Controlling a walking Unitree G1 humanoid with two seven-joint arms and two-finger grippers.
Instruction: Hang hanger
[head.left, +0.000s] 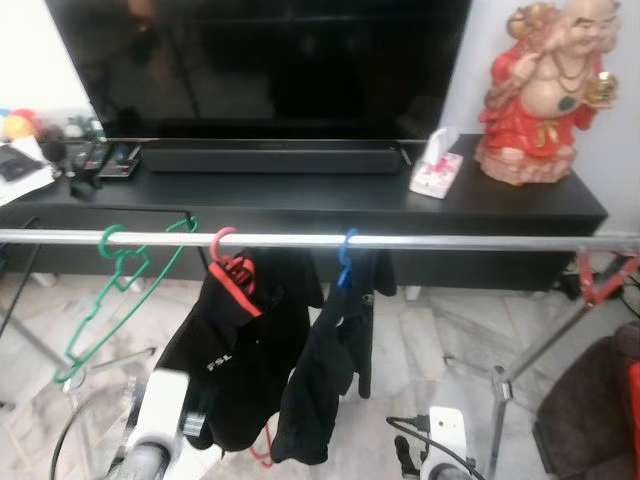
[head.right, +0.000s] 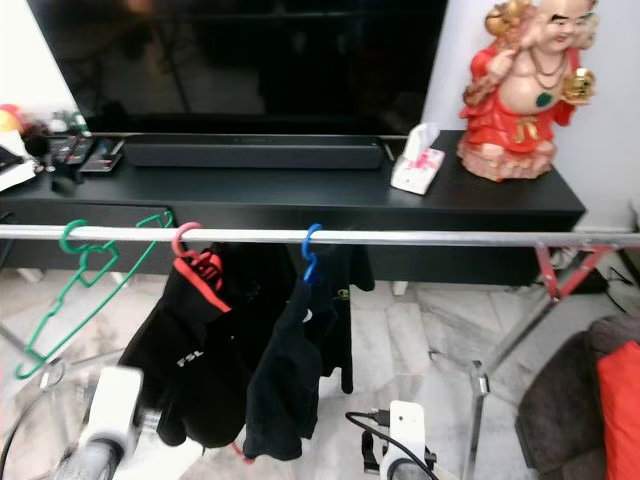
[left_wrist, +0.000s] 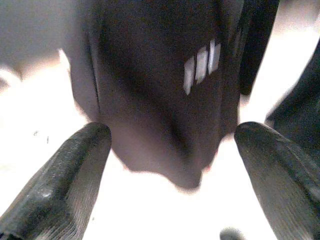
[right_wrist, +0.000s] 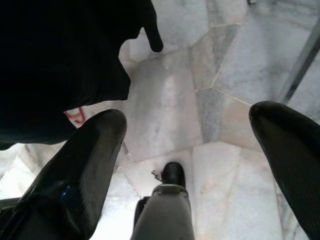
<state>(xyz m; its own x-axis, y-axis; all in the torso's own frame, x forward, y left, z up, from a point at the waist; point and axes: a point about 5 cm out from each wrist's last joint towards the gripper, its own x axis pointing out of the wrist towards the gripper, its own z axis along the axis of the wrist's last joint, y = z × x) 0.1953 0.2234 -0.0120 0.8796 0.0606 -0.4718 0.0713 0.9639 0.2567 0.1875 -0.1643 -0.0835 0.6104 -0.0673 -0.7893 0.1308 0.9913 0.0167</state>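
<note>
Both arms sit low at frame bottom. Rail (head.left: 420, 241) carries three hangers by their hooks: two with black garments (head.left: 250, 350), green hanger (head.left: 115, 290) bare and tilted at the left. Left gripper (left_wrist: 172, 185) spread, empty, facing the garment; right gripper (right_wrist: 187, 150) spread over floor (right_wrist: 175, 115).

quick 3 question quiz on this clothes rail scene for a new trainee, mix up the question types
1. True or false: the green hanger on the rail carries a garment.
2. Which colour is the hook of the hanger right of the red hanger? A) blue B) yellow C) white
3. Fill in: the tissue box stands on the black cabinet beside the red ____.

Key: 1 false, it hangs bare. 2 A, the blue hanger. 3 statue.
</note>
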